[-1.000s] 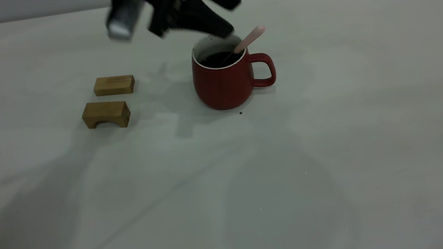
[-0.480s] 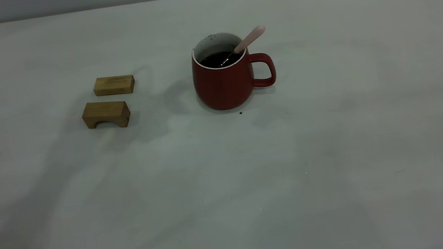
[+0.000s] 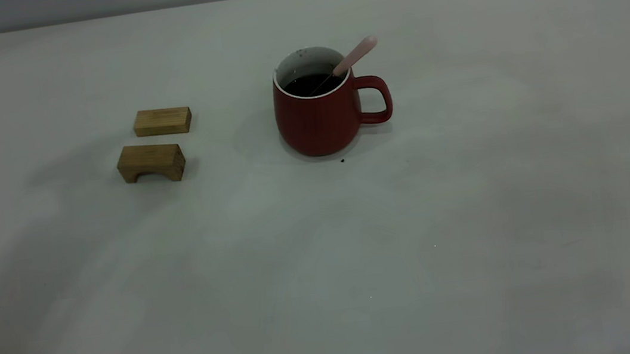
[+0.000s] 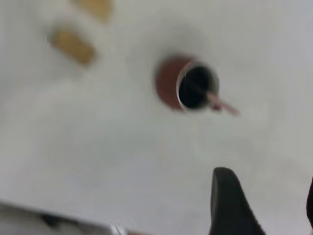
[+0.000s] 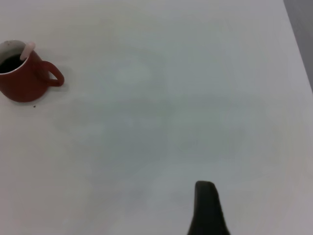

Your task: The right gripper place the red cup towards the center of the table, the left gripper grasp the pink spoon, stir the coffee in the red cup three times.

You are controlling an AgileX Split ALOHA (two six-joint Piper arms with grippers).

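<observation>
Left wrist view, looking down from well above the tabletop [image 4: 98, 161]: the red cup [image 4: 168, 83] stands upright with dark coffee [image 4: 194, 88] inside, and the pink spoon [image 4: 220, 104] leans in it, handle sticking out over the rim. Two wooden blocks [image 4: 73, 46], blurred, lie well apart from the cup, close to each other. Left gripper [image 4: 266, 205]: one black finger [image 4: 230, 203] shows clearly and a sliver of the second shows at the frame edge, with a wide gap between them, nothing held, well clear of the cup.
</observation>
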